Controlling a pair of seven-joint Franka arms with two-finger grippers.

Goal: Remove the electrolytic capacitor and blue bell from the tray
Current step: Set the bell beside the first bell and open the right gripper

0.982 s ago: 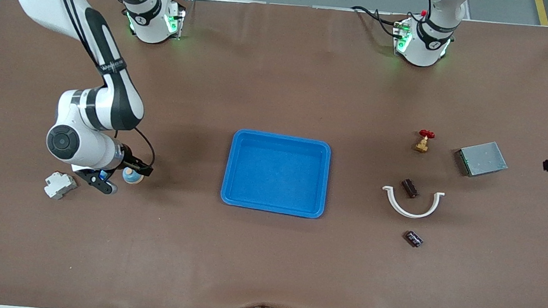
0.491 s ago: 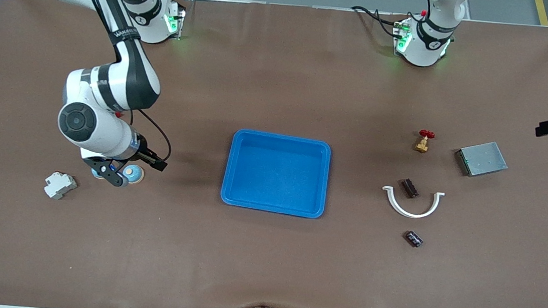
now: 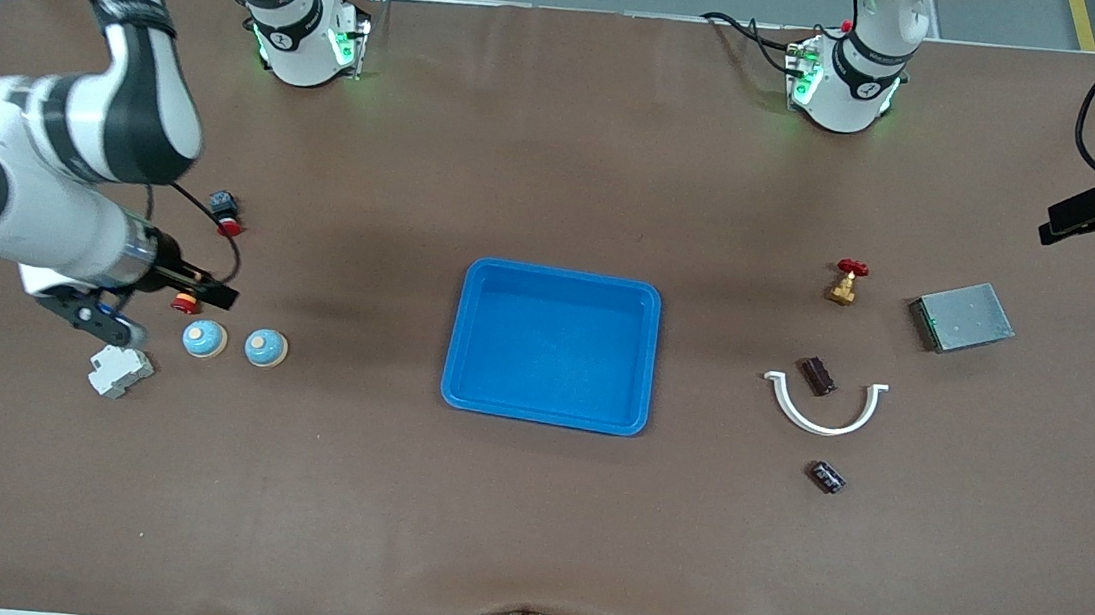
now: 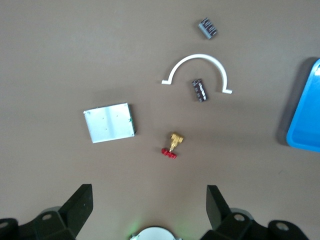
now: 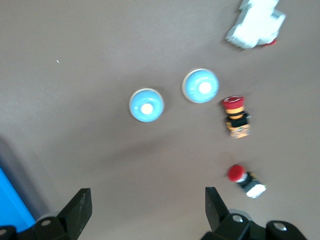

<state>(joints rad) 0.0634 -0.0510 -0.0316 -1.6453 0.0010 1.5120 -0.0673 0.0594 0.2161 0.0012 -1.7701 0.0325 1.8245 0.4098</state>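
Apparently I am finishing: the electrolytic capacitor (image 3: 827, 476) is lying on the table nearest the camera, the tray (image 3: 552, 345) is sitting bare, the blue bell (image 3: 265, 348) beside it. My right end effector (image 3: 109, 321) and left end effector (image 4: 148, 210) are gaping wide, gripping nothing.

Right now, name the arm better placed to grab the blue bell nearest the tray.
Right. The right gripper, open, hangs beside the blue bell at its own end. The left gripper, open, is up at the left arm's end, with the tray between.
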